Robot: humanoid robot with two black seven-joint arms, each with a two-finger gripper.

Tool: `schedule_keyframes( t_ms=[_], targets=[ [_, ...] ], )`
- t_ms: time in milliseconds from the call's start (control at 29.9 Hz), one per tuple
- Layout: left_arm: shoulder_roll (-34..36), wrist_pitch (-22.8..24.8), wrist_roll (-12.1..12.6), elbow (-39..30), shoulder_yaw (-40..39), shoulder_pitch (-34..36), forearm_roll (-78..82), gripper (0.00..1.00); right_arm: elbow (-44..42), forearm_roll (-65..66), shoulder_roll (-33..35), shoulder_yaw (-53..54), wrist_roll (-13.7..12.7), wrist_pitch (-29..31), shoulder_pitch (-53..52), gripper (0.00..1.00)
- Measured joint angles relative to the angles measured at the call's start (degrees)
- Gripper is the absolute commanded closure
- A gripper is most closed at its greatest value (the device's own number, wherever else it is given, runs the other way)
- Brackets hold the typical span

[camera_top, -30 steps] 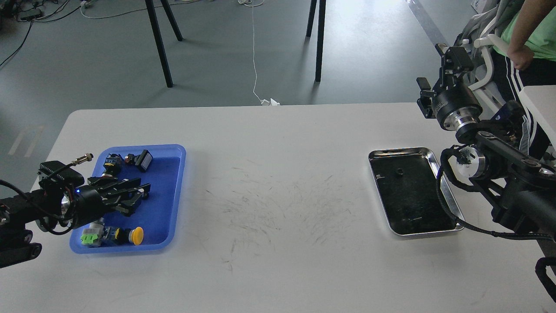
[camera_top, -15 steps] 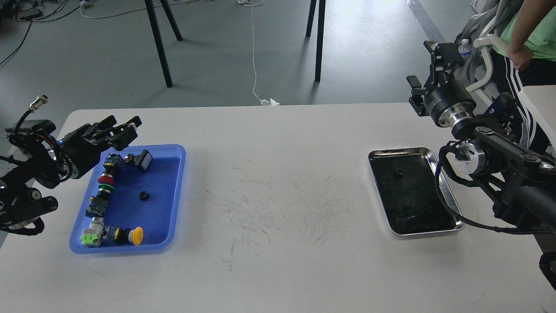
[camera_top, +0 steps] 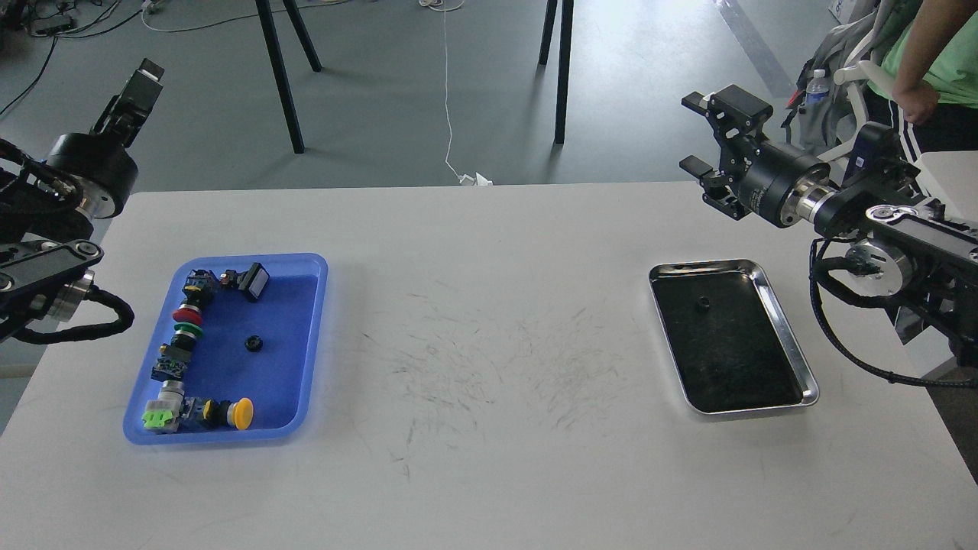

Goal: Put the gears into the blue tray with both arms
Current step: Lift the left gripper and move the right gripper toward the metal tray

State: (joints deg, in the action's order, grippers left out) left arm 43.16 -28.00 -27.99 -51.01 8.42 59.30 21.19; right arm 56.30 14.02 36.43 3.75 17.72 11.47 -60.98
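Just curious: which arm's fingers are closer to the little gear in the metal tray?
Right. The right gripper hangs above and behind the gear; the left gripper is far across the table.

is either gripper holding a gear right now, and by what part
The right gripper is open with nothing between its fingers. The left gripper is seen too end-on to tell. One gear lies in the blue tray.

The shallow rectangular blue plastic tray (camera_top: pixel 298 397) holds a tiny black toothed gear (camera_top: pixel 253 344) near its middle. Along the tray's left side lie push-button switches (camera_top: pixel 183 336) with red, green and yellow caps, one with a bright lime body. The shiny silver metal tray (camera_top: pixel 787 336) has a black lining. The table (camera_top: pixel 489 473) is pale grey, streaked with dark scuffs.
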Motion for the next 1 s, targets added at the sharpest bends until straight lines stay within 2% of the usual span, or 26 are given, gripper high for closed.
schedule_keyframes(
  t_ms=[201, 401, 468, 602, 769, 1003],
  targets=[
    [-4.16, 0.0, 0.0, 2.49, -2.82, -0.57, -2.1, 0.02, 5.56, 0.06, 6.11, -10.56, -0.02, 2.75, -7.66, 0.04],
    [-5.16, 0.11, 0.0, 2.61, -3.32, -0.73, -5.77, 0.02, 9.54, 5.62, 9.37, -11.81, 0.19, 2.92, -9.62, 0.05],
    [-5.63, 0.86, 0.0, 2.7, -3.39, -0.73, -5.98, 0.02, 10.7, 7.61, 10.2, -11.83, 0.19, 2.85, -9.87, 0.09],
    [-7.3, 9.34, -0.01, 3.72, -3.42, -0.57, -6.09, 0.02, 12.79, 11.58, 12.1, -12.35, -0.07, 2.8, -11.27, 0.13],
    [-10.22, 20.93, 0.0, 8.29, -3.42, -0.24, -6.43, 0.02, 16.55, 19.04, 14.8, -14.99, -0.12, 2.79, -14.09, 0.13],
    [-15.04, 29.22, -0.01, 12.4, -3.3, 0.08, -7.41, 0.02, 17.35, 28.91, 15.76, -21.63, 0.45, 4.9, -19.16, 0.12]
  ],
)
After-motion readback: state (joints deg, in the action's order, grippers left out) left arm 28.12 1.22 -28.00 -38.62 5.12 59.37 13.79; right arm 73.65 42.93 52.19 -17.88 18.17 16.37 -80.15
